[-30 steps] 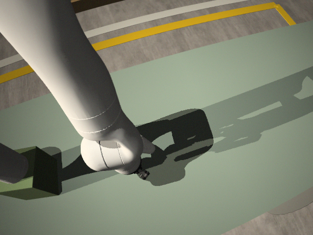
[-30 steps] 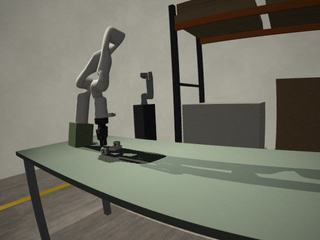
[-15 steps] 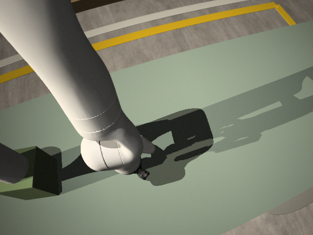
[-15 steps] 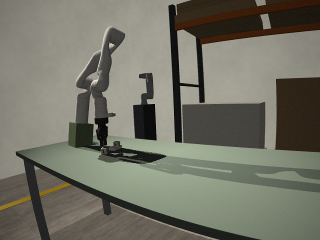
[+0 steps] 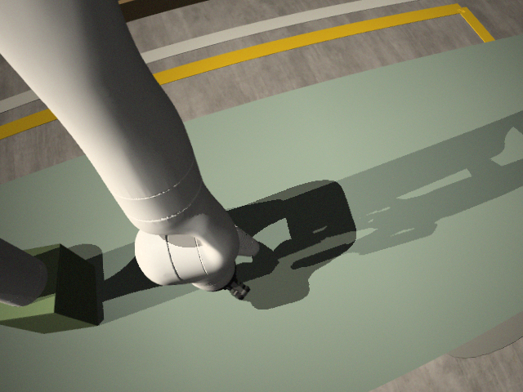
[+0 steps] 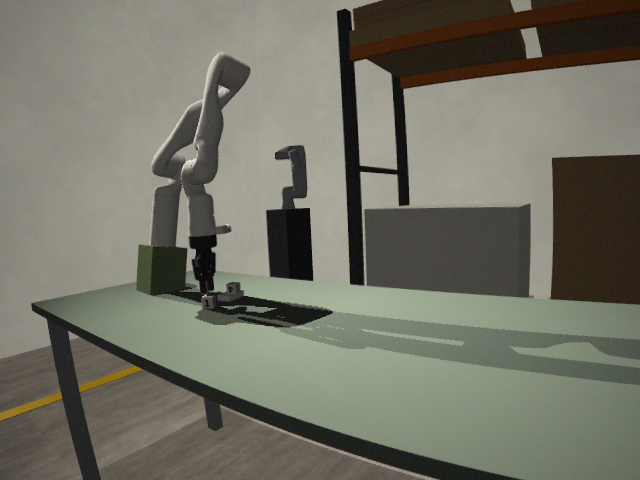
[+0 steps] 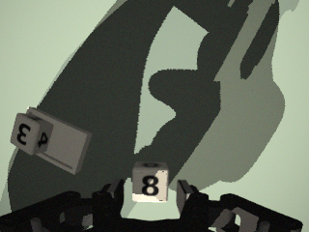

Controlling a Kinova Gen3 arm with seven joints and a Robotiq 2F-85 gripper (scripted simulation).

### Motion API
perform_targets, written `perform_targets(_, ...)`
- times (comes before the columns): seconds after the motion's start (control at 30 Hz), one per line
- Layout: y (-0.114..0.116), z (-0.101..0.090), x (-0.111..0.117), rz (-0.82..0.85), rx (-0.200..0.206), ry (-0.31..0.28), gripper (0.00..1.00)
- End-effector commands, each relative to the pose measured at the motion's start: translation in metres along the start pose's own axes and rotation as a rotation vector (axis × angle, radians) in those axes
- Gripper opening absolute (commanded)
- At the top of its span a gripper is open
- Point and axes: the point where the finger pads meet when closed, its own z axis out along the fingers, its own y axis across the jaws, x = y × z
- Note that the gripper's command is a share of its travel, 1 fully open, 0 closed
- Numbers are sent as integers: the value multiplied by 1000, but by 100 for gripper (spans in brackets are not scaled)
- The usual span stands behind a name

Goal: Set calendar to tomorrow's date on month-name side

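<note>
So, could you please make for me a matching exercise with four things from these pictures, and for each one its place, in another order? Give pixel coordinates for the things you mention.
Things
1. cube with the 8 (image 6: 208, 301) (image 7: 150, 186)
2. cube with the 3 (image 6: 233, 287) (image 7: 23, 134)
3. tray (image 6: 230, 296) (image 7: 68, 145)
4. green block (image 5: 78, 287) (image 6: 161, 269)

Places
A. under the foot of the arm (image 5: 84, 84) (image 6: 200, 211)
B. at one end of the tray
C. flat on the table (image 5: 380, 329) (image 6: 361, 403) (image 7: 29, 39), bearing one cube
D. off the tray, seen between the open claw's (image 5: 240, 291) (image 6: 205, 289) (image 7: 150, 192) fingers in the wrist view

Right pairs: 1-D, 2-B, 3-C, 4-A
</note>
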Motion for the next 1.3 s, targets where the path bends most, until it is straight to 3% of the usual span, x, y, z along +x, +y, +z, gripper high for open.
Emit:
perform_targets(0.0, 0, 0, -2, 3, -1, -2, 48)
perform_targets(0.33, 0, -7, -1, 11, -2, -1, 48)
perform_targets(0.77, 0, -39, 0, 7, -3, 1, 48)
perform_targets(1.27, 2, -39, 1, 11, -2, -5, 48)
